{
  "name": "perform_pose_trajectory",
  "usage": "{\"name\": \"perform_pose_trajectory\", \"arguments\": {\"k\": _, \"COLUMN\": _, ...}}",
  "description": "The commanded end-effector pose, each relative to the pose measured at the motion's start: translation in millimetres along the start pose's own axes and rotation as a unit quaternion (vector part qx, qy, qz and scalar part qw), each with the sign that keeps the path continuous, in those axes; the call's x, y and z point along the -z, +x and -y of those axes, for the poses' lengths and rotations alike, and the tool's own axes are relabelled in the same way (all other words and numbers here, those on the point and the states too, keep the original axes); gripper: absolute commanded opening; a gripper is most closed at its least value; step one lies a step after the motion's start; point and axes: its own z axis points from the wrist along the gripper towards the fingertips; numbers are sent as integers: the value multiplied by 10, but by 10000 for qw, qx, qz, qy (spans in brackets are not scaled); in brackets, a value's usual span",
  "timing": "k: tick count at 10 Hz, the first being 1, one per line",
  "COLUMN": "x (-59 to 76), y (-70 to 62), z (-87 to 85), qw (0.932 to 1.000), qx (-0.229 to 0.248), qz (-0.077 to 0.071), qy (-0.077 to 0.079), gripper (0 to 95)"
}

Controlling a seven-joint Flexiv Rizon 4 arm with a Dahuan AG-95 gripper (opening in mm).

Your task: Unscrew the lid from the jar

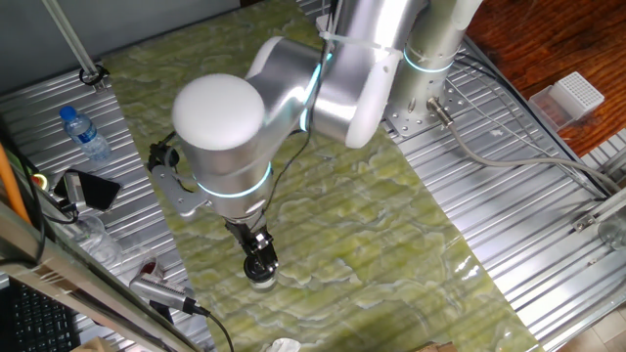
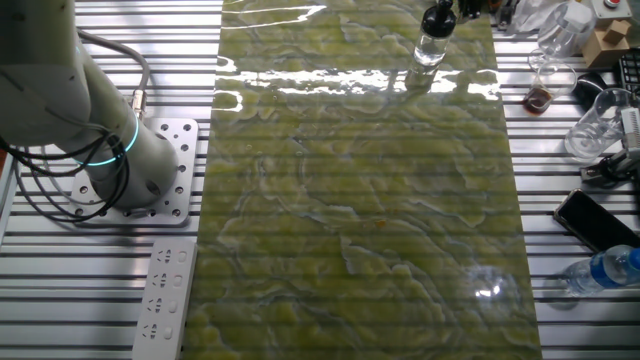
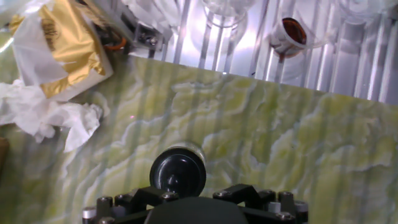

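Observation:
The jar (image 1: 260, 277) is small and clear and stands upright on the green marbled mat (image 1: 372, 225) near its front edge. The black round lid (image 1: 259, 262) sits on it. My gripper (image 1: 256, 246) points straight down and reaches the lid from above; its dark fingers merge with the black lid, so I cannot tell their stand. In the other fixed view the jar (image 2: 430, 47) with its lid (image 2: 437, 18) stands at the mat's far edge, with the gripper mostly cut off above. In the hand view the glossy lid (image 3: 177, 173) lies just ahead of the gripper body.
A water bottle with a blue cap (image 1: 86, 134) and a black phone (image 1: 93, 189) lie left of the mat. Crumpled tissue (image 3: 50, 118), a gold wrapper (image 3: 59, 43) and a small cup of brown stuff (image 3: 289, 34) lie near the jar. A white box (image 1: 572, 96) sits far right.

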Motion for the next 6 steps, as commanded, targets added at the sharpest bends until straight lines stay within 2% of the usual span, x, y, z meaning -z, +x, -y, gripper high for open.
{"name": "perform_pose_trajectory", "arguments": {"k": 1, "x": -26, "y": 12, "z": 5, "qw": 10000, "qx": -18, "qz": 5, "qy": -10, "gripper": 760}}
{"name": "perform_pose_trajectory", "arguments": {"k": 3, "x": -97, "y": 19, "z": -48, "qw": 9999, "qx": -82, "qz": 56, "qy": -55, "gripper": 760}}
{"name": "perform_pose_trajectory", "arguments": {"k": 4, "x": -107, "y": 6, "z": -76, "qw": 9999, "qx": -112, "qz": 79, "qy": -57, "gripper": 950}}
{"name": "perform_pose_trajectory", "arguments": {"k": 6, "x": -165, "y": -40, "z": -189, "qw": 9997, "qx": -228, "qz": 108, "qy": -36, "gripper": 950}}
